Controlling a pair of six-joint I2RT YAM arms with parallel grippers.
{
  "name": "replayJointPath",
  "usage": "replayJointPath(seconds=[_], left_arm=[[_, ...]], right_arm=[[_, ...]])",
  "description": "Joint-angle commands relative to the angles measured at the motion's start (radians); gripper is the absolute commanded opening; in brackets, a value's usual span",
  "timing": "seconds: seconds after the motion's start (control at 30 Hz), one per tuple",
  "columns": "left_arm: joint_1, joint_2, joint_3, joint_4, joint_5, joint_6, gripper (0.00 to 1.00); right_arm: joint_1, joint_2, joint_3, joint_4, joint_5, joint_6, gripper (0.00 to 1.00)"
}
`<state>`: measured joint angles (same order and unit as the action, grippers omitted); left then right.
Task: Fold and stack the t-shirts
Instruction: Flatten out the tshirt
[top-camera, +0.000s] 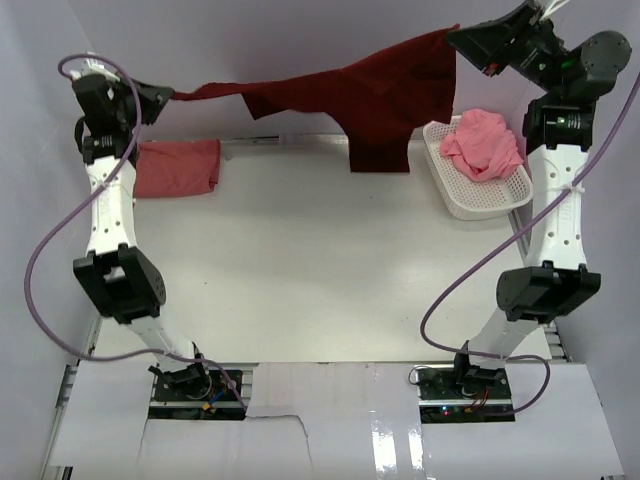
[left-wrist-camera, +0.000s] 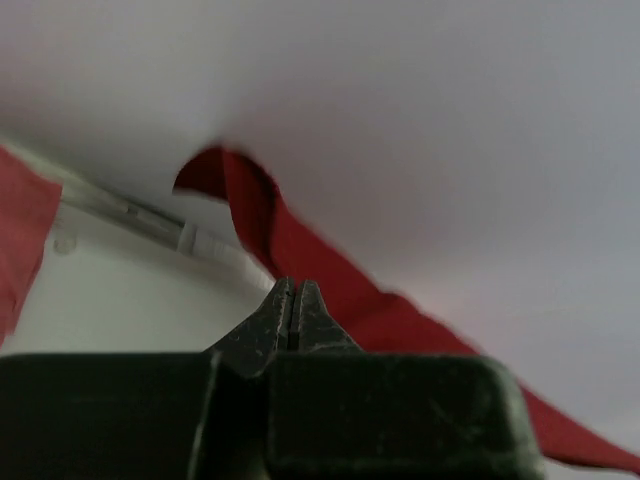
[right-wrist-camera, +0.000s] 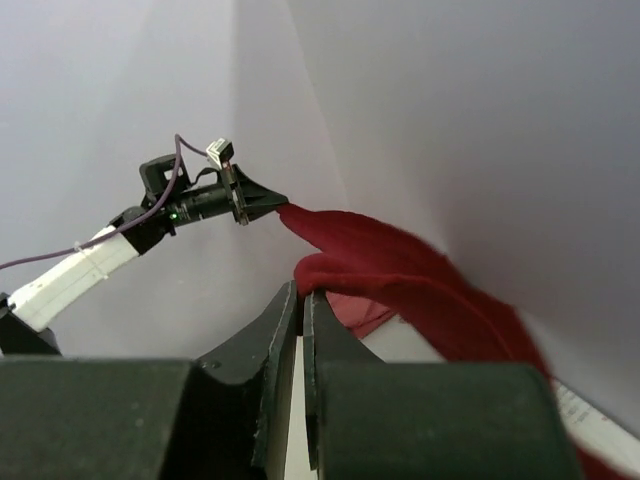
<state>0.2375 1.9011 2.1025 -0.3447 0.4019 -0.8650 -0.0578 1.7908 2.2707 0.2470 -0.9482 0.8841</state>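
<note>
White table (top-camera: 300, 270) below: my left gripper (top-camera: 168, 95) and right gripper (top-camera: 455, 40) are each clamped on 1 end of the maroon t-shirt (top-camera: 380, 100), holding it stretched aloft, judged to spread it for folding

White perforated basket (top-camera: 478, 203) at far right of white table (top-camera: 300, 280); pale walls (top-camera: 250, 40) behind.

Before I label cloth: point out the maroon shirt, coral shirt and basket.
maroon shirt (top-camera: 380, 115): top view, hanging middle.
coral shirt (top-camera: 178, 167): top view, folded centre.
basket (top-camera: 478, 199): top view, bare perforated part.
</note>
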Motion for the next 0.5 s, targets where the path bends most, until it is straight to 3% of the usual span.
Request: replayJointPath(seconds=[0.0,0.03,0.07,0.1,0.13,0.2,0.23,0.3,0.33,0.37,0.47], left_arm=[[-0.003,-0.334,-0.433,0.335,0.019,-0.011,0.0],[0.0,-0.377,-0.506,0.355,0.015,-0.009,0.0],[0.002,-0.466,-0.58,0.381,0.021,-0.009,0.0],[0.003,-0.509,-0.749,0.442,0.023,-0.017,0.0],[0.002,-0.545,-0.813,0.446,0.022,-0.02,0.0],[-0.019,-0.563,-0.919,0.4,0.041,-0.008,0.0],[-0.033,-0.551,-1.012,0.374,0.04,0.006,0.0],[-0.041,-0.517,-1.088,0.279,0.069,0.046,0.0],[-0.044,-0.517,-1.166,0.248,0.055,0.052,0.0],[-0.05,-0.52,-1.193,0.187,0.023,0.069,0.0],[-0.056,-0.502,-1.239,0.011,-0.056,0.156,0.0]], right_arm=[[0.0,-0.172,-0.246,0.287,-0.1,0.047,0.08],[0.0,-0.217,-0.463,0.313,-0.095,0.029,0.08],[-0.002,-0.3,-0.573,0.343,-0.096,0.017,0.08],[-0.002,-0.338,-0.677,0.362,-0.09,0.009,0.08],[-0.001,-0.414,-0.874,0.295,-0.061,-0.022,0.08],[0.018,-0.467,-1.046,0.233,-0.021,-0.109,0.08],[0.018,-0.514,-1.209,0.203,-0.009,-0.115,0.08],[0.023,-0.551,-1.339,0.161,0.011,-0.154,0.08],[0.023,-0.588,-1.378,0.07,0.046,-0.198,0.08],[0.026,-0.605,-1.445,-0.089,0.095,-0.241,0.08],[0.03,-0.688,-1.565,-0.332,0.162,-0.36,0.08]])
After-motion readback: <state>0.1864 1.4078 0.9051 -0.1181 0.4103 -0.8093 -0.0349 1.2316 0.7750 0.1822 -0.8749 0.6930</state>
